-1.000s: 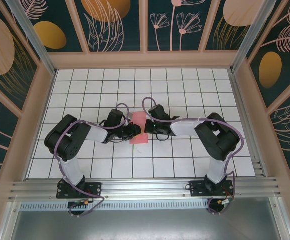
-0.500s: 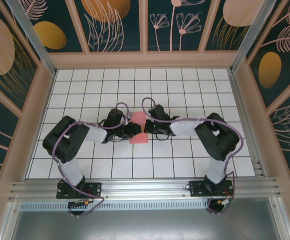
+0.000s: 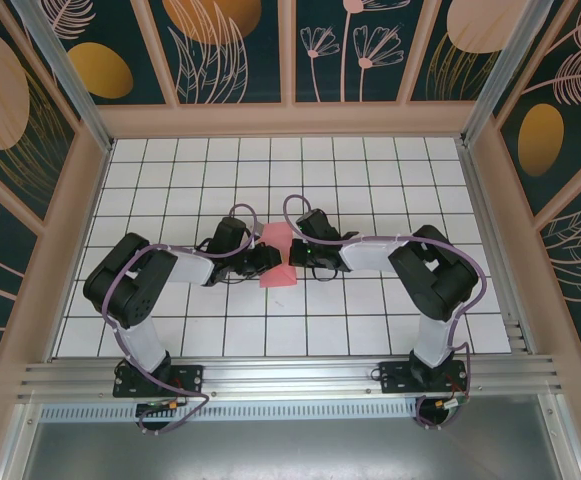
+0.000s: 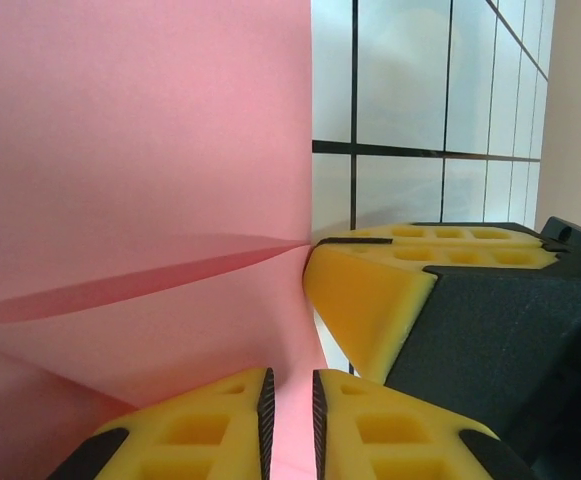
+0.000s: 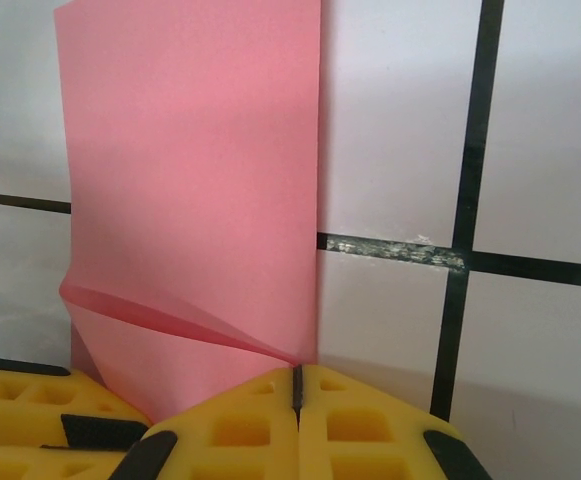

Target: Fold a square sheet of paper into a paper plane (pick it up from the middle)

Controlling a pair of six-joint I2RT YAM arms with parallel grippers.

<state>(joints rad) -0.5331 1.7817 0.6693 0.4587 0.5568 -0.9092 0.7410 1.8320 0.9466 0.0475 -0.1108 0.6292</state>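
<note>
On white grid table: thin salmon-pink paper sheet, diagonally creased

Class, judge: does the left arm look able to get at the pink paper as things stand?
Probably yes: the left gripper sits right at the paper, nothing between; the right gripper pinches its edge, to one side.

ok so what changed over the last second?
Little. The left arm slid its elbow slightly toward the near-left, while the left gripper stayed slightly open at the pink paper. Nothing was grabbed or released. The right gripper stayed shut at the paper's right edge, and the paper stayed in the same spot between the two grippers, its near part creased.
</note>
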